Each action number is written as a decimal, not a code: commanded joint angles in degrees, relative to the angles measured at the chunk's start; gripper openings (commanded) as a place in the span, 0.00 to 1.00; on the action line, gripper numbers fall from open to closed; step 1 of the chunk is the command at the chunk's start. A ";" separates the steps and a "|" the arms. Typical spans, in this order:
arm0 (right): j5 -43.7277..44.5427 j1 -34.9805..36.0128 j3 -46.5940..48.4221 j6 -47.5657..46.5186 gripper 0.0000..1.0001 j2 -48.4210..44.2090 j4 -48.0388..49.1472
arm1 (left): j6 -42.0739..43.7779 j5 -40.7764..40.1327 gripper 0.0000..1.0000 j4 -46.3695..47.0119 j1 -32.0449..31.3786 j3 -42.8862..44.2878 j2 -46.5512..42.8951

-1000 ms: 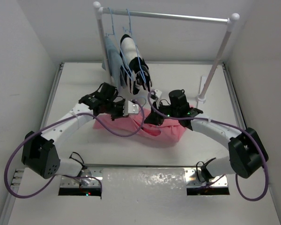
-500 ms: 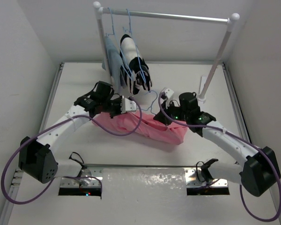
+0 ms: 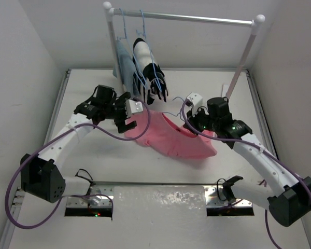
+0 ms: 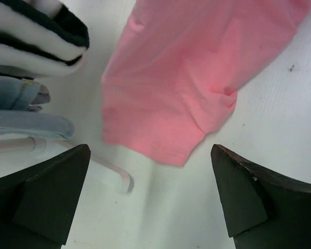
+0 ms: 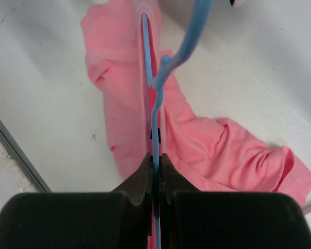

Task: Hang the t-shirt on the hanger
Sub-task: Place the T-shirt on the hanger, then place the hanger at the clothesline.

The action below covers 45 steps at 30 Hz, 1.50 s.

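T-shirt (image 3: 173,139): hanging in a crumpled pink band over the middle of the table (image 3: 207,85), stretching from just below the left gripper (image 3: 129,115) to under the right gripper (image 3: 189,124).

Rack (image 3: 197,18): standing at the far edge, carrying a blue-grey garment (image 3: 123,65) and a black-and-white garment (image 3: 145,62), hanging side by side at its left end.

Left gripper: hovering with jaws spread wide, gripping nothing, looking down on one loose edge of the t-shirt, with the two hung garments showing just beside.

Right gripper: pinching tight on a straight wire of the hanger (image 5: 146,78).

Hanger: running into the pink fabric, hook curving up and away from the fingers. Threaded inside the t-shirt, not only lying against it.
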 commanded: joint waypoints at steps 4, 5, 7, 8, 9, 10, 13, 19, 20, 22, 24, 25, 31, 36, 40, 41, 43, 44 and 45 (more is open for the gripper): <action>-0.94 -0.97 7.03 -2.63 0.00 -2.45 -7.38 | -2.86 2.46 1.00 1.64 0.74 0.72 -1.51; -1.20 -1.14 9.39 -2.89 0.00 -2.28 -11.23 | -2.86 2.55 1.00 1.73 0.74 0.28 -1.51; -0.59 -1.58 11.86 -2.98 0.00 -1.75 -15.55 | -3.21 2.90 1.00 1.90 0.74 0.10 -1.59; 0.20 -1.76 14.05 -2.81 0.00 -1.83 -18.97 | -3.73 2.90 1.00 2.16 0.74 0.01 -1.59; 0.55 -1.93 14.94 -2.54 0.00 -2.53 -20.13 | -3.91 2.81 1.00 2.43 0.74 -0.07 -1.77; 0.82 -2.63 15.64 -2.11 0.00 -2.89 -22.32 | -4.35 2.73 1.00 3.04 0.74 -0.25 -1.86; 2.31 -4.57 21.25 -0.26 0.00 -2.63 -30.03 | -4.88 2.55 1.00 4.18 0.74 -0.69 -2.12; 13.81 -7.47 38.53 0.10 0.00 2.54 -46.92 | -6.11 2.20 1.00 6.12 0.74 -1.66 -2.74; 15.13 -7.56 41.81 2.27 0.00 3.78 -48.25 | -6.20 2.28 1.00 6.30 0.74 -1.74 -2.74; 19.08 -7.74 48.93 2.91 0.00 6.41 -51.58 | -6.28 2.20 1.00 6.82 0.74 -2.01 -2.91; 21.90 -7.74 59.82 3.44 0.00 10.98 -53.27 | -6.37 2.02 1.00 7.26 0.74 -2.18 -3.09; 24.09 -7.74 65.95 3.44 0.00 12.30 -54.06 | -6.37 1.93 1.00 7.44 0.74 -2.19 -3.09; 29.56 -7.74 78.23 2.03 0.00 18.29 -47.16 | -6.55 0.27 1.00 7.97 0.74 -2.62 -4.23; 22.56 -7.74 71.48 5.01 0.00 16.97 -32.47 | -6.99 -4.12 1.00 8.32 0.74 -3.68 -5.20; 18.75 -7.65 71.98 8.79 0.00 21.52 -27.45 | -10.75 -7.73 1.00 10.69 0.83 -6.13 -6.69; 18.66 -7.65 72.34 9.67 0.00 22.33 -26.65 | -11.11 -7.82 1.00 11.04 0.83 -6.84 -7.74; 20.76 -7.65 71.12 11.60 0.00 23.12 -22.46 | -12.17 -7.65 1.00 11.13 0.83 -8.51 -8.71; 21.64 -7.56 70.07 12.22 0.00 22.95 -20.17 | -12.61 -7.65 1.00 11.04 0.83 -8.95 -9.41; 22.35 -7.30 68.66 12.66 0.00 22.78 -17.71 | -13.13 -7.65 1.00 10.96 0.83 -9.82 -9.68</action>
